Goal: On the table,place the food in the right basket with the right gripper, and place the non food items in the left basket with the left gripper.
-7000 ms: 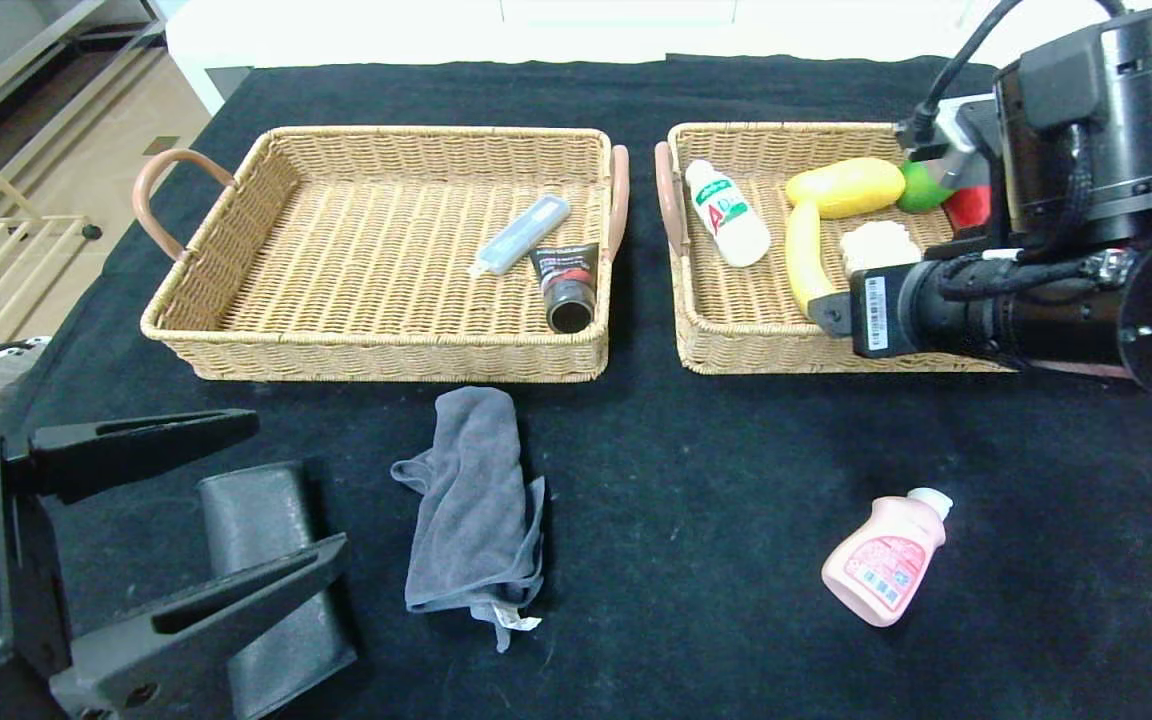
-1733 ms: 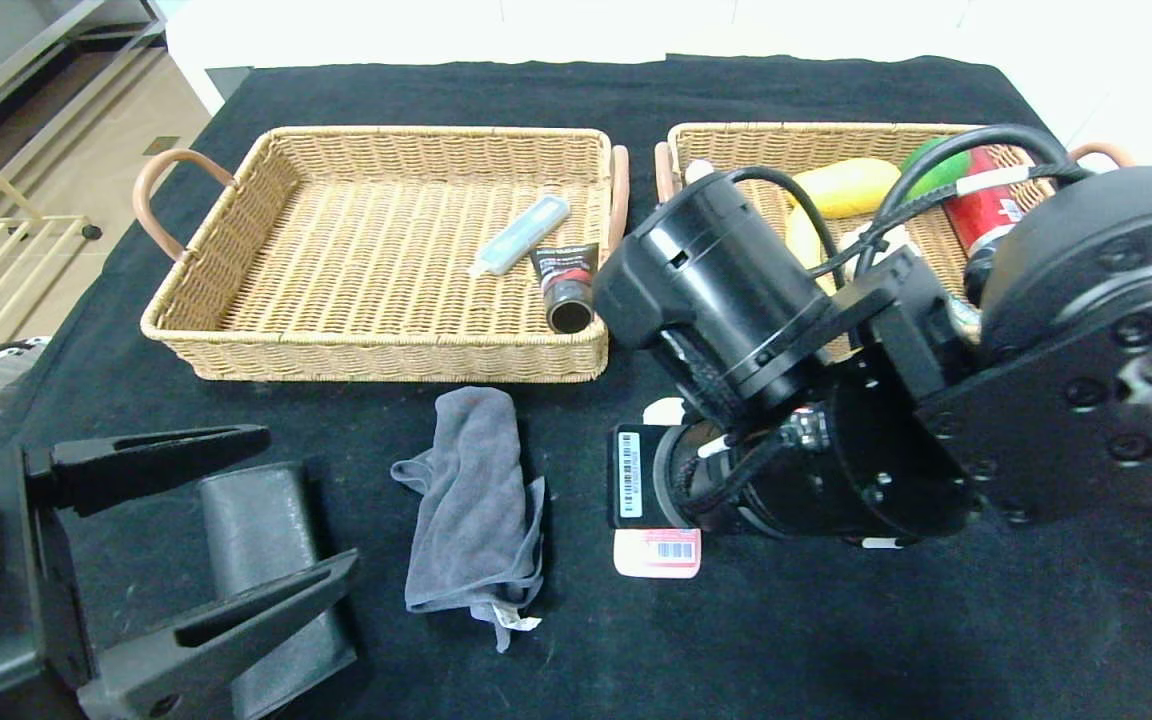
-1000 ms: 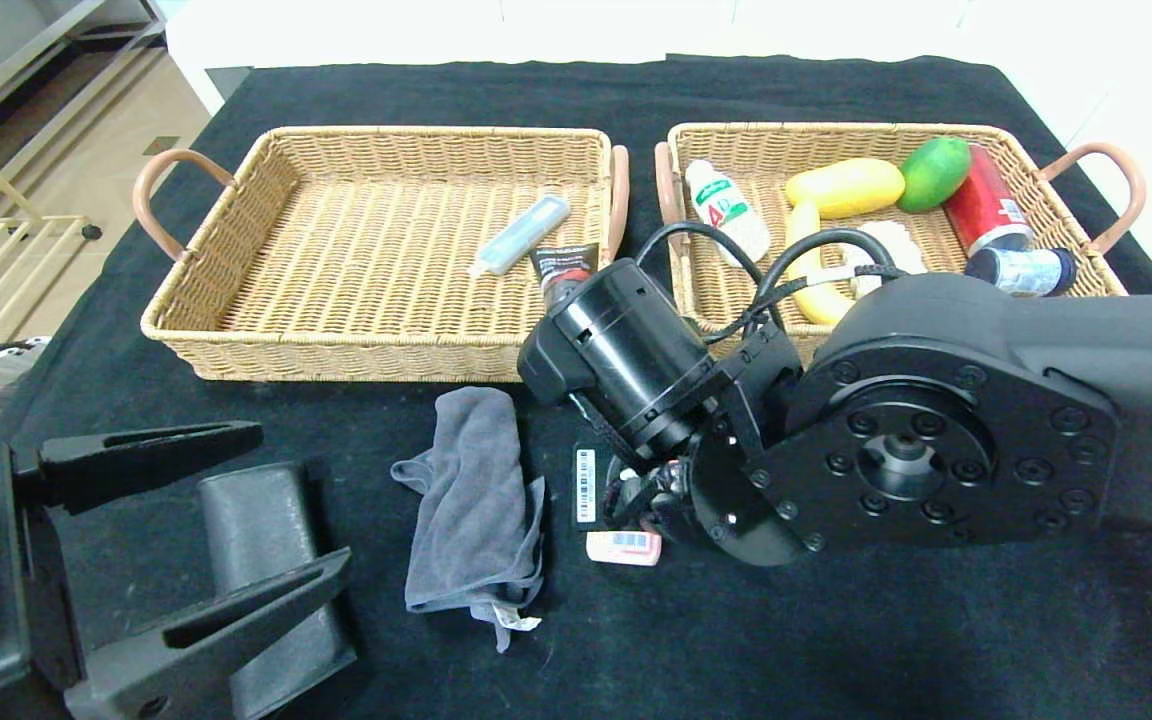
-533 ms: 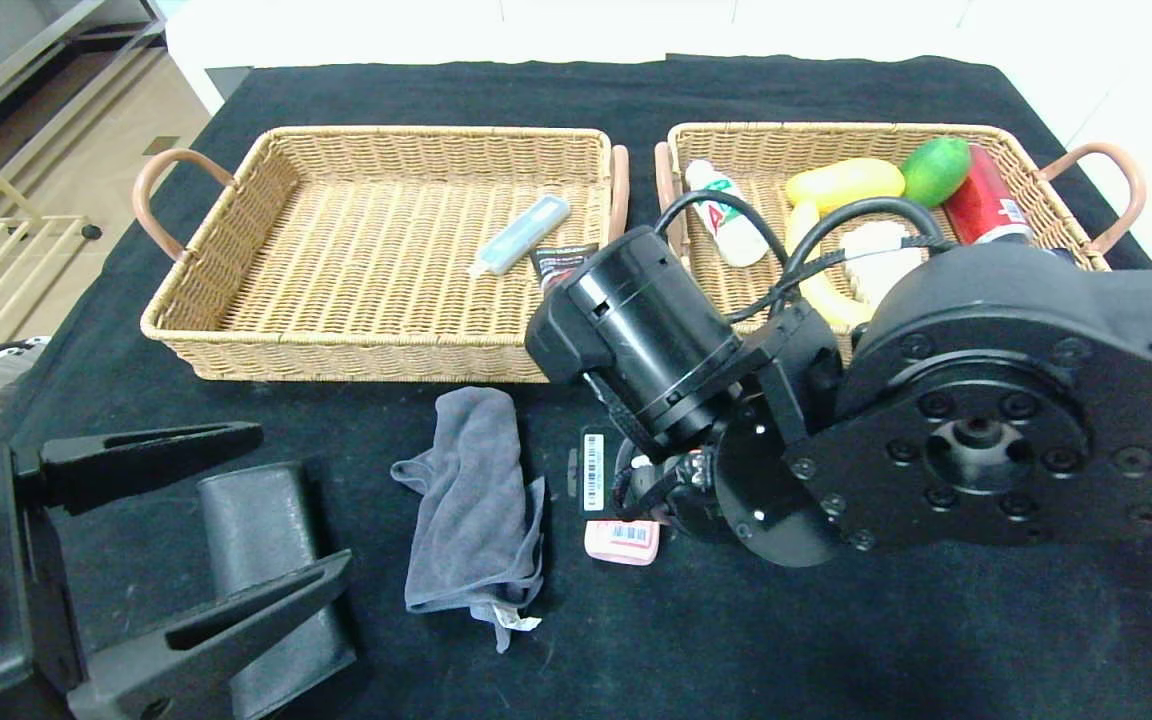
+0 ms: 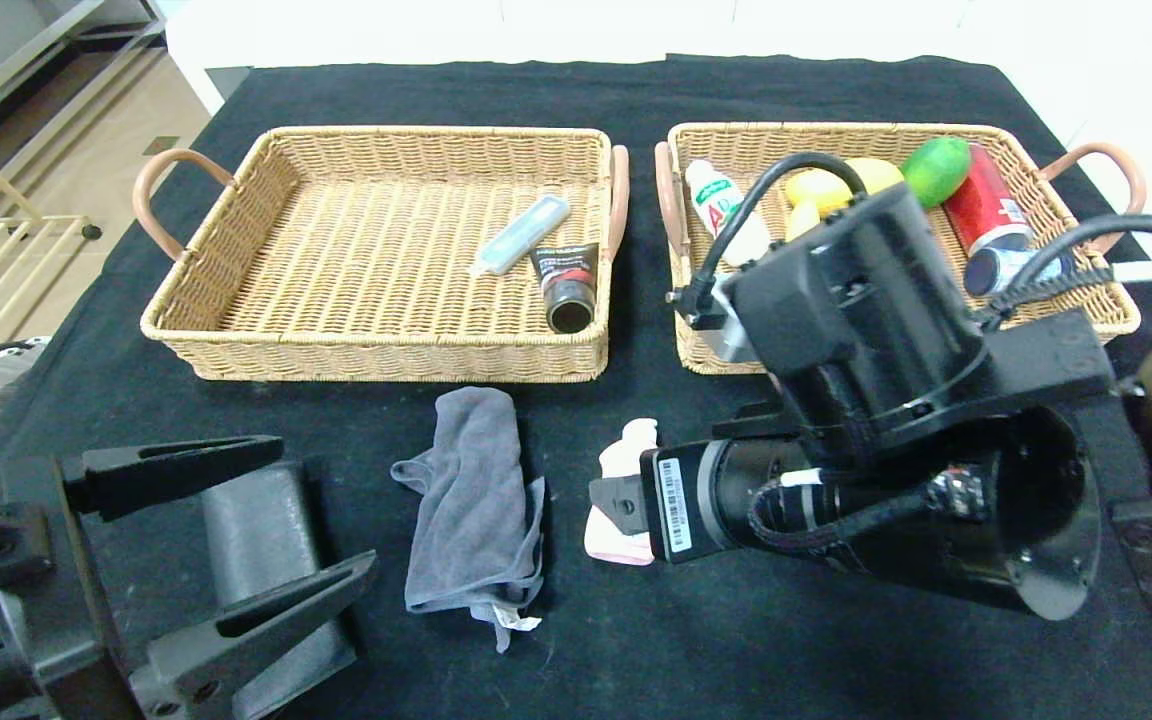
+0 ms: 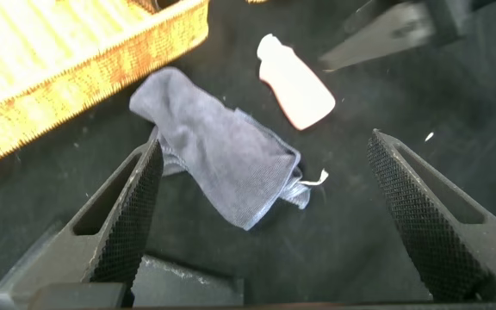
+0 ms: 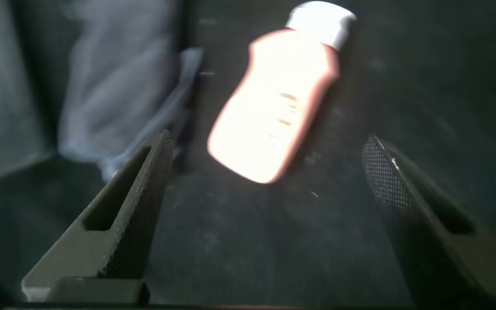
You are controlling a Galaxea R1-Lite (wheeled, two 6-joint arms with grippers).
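Left end effector [image 5: 266,545]: mine, low at the near left of the counter [image 5: 836,660], fingers spread wide with nothing between them. It hangs over a dark case [image 5: 256,560].
Dark case: non-food and not yet sorted. It lies right under my left fingers, so a careless descent could push it aside instead of straddling it.
Left basket [image 5: 236,340]: holds a clear tube [image 5: 521,233] and a black tube [image 5: 566,285] near its right wall.
Grey cloth [image 5: 476,500]: crumpled on the counter in front of the left basket. Being limp, it could slip from a shallow pinch or drag over the basket rim.
Pink bottle [image 7: 278,103]: lies on its side on the counter, just beside the cloth, cap toward the baskets. Nothing grips it. Being round, it may roll if nudged. It looks like a non-food item, so the risk is my putting it in the wrong basket.
Right end effector [image 7: 265,215]: fingers wide apart, empty, above the bottle. The left one is close to the cloth and could snag it.
Right basket [image 5: 1116,320]: crowded with a white bottle [image 5: 721,200], yellow fruit, a green fruit [image 5: 936,168] and a red can [image 5: 986,210]. My right arm hides part of it.
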